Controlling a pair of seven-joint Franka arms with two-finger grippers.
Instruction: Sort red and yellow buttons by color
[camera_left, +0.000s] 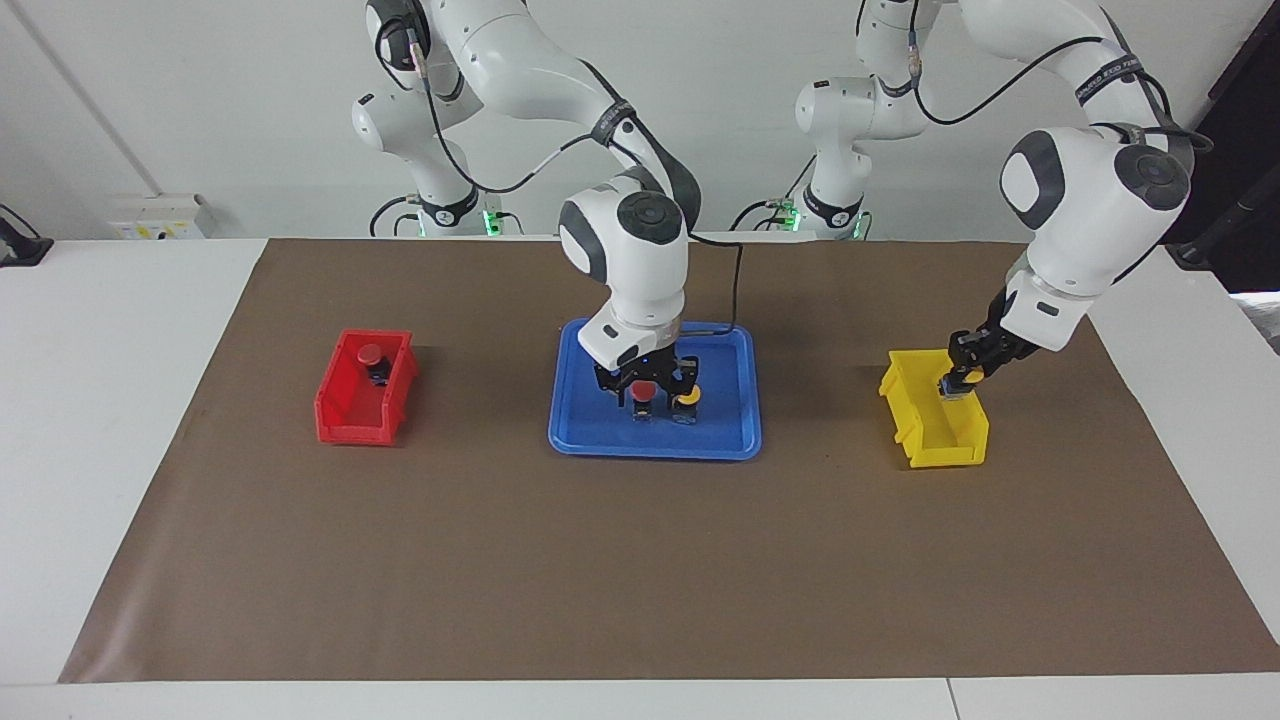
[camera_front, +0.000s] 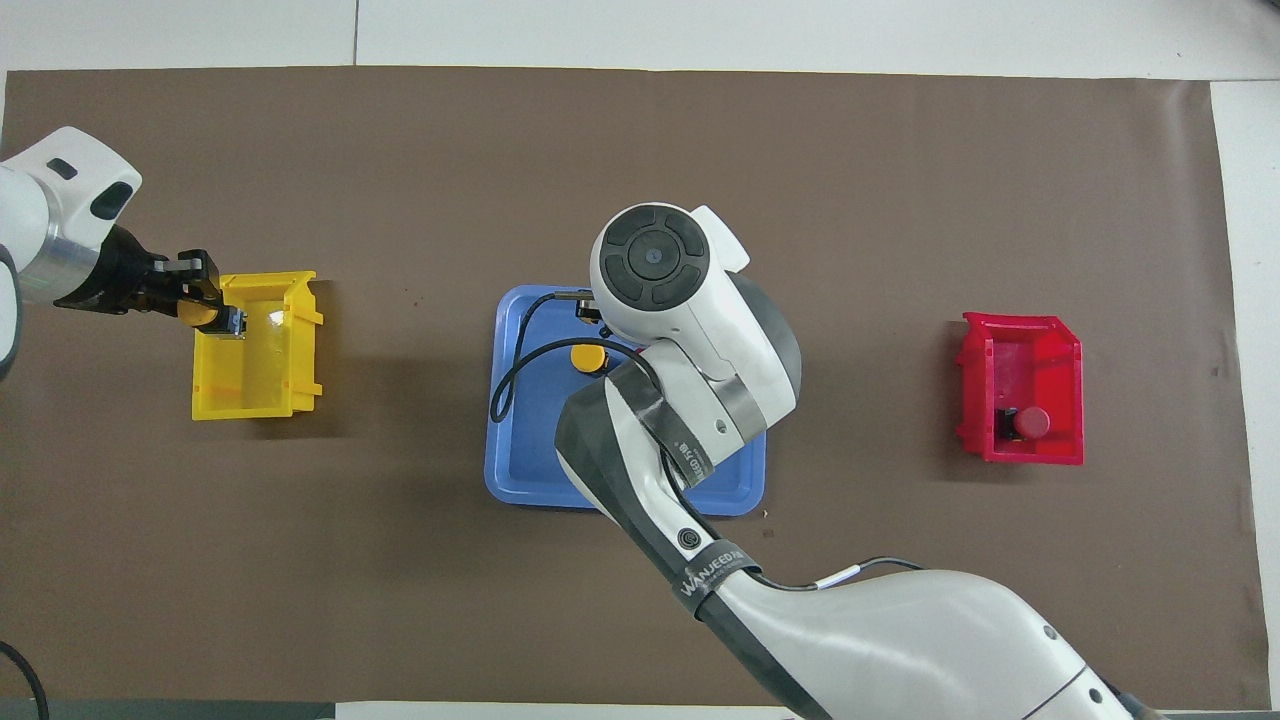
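I am holding a yellow button (camera_left: 958, 384) clamped in the left gripper (camera_left: 962, 383) over the yellow bin (camera_left: 950, 445), so it is dropping in with its colour. The right gripper (camera_left: 646, 384) is hanging over the blue tray (camera_left: 600, 435), fingers spread either side of a red button (camera_left: 645, 392); another yellow button (camera_left: 687, 396) is sitting just beside it (crowding that side). One red button (camera_left: 372, 356) is lying in the red bin (camera_left: 345, 415).

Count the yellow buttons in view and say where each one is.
2. One yellow button stands in the blue tray beside a red one; the other yellow button is held by the left gripper over the yellow bin.
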